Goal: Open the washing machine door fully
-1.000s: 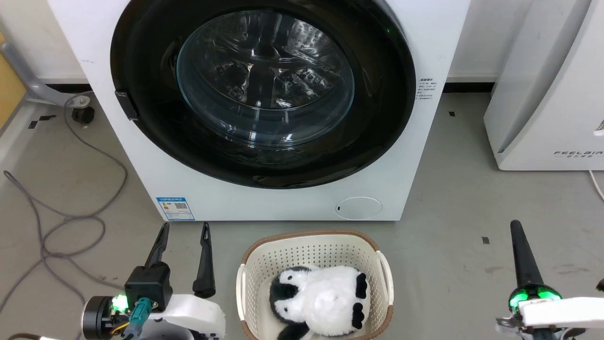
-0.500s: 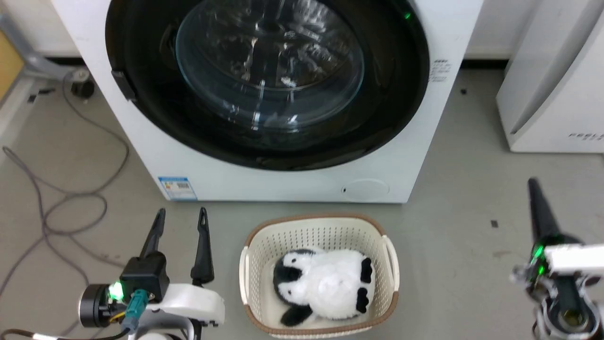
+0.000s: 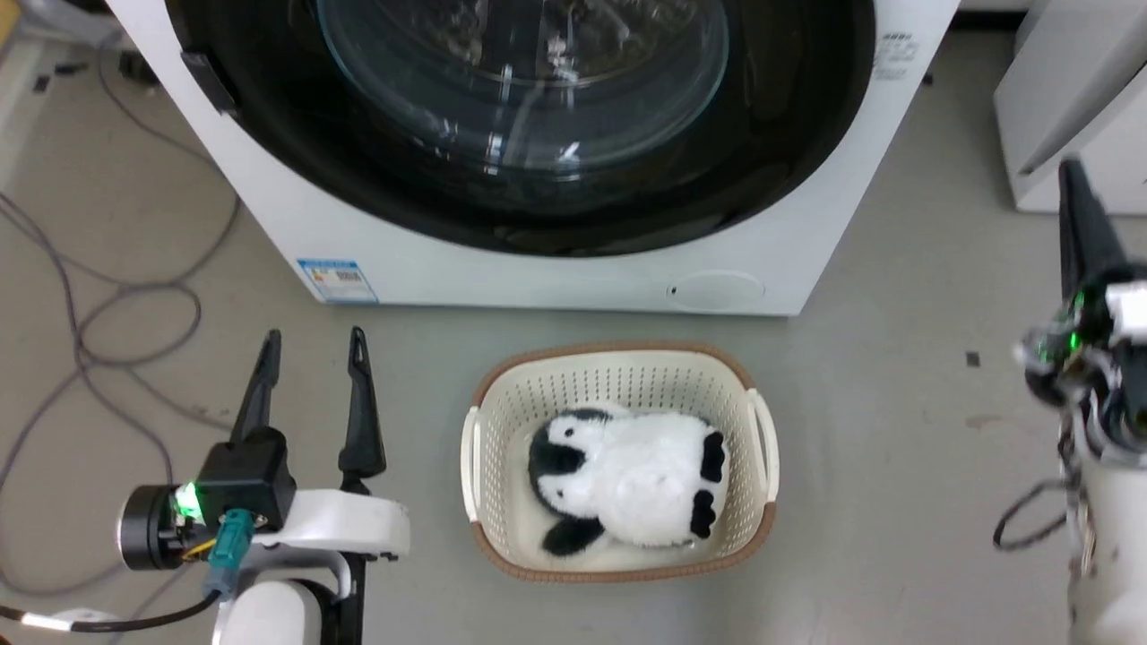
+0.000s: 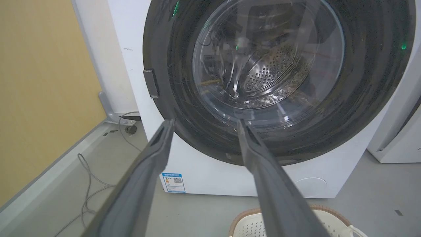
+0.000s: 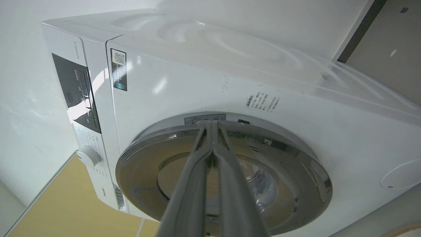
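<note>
Washing machine door (image 3: 529, 116) stands slightly ajar at the front of the washing machine (image 3: 556, 282) in the head view. Its glossy black ring surrounds a bulging glass bowl, and the small handle tab (image 3: 208, 82) at its left edge is untouched. The left gripper (image 3: 314, 345) hovers low over the floor (image 3: 896, 448), fingers spread wide and empty, well apart from the door. The right gripper (image 3: 1080, 215) stands at the far right, also clear of it. A basket (image 3: 757, 430) holding a plush penguin (image 3: 627, 479) rests on the floor just in front of the machine.

From the left wrist, the spread fingers point toward the door's lower rim without reaching it. The tab lies flat on the ring's left side, and the perforated drum (image 4: 269, 70) glints through the glass.

From the right wrist, that gripper's fingers are pressed together with nothing between them. The door, seen at a slant, stands off the white cabinet with a gap showing.

By all appearances part of the opening is done: the latch is free, and only swinging the door wide is left.
</note>
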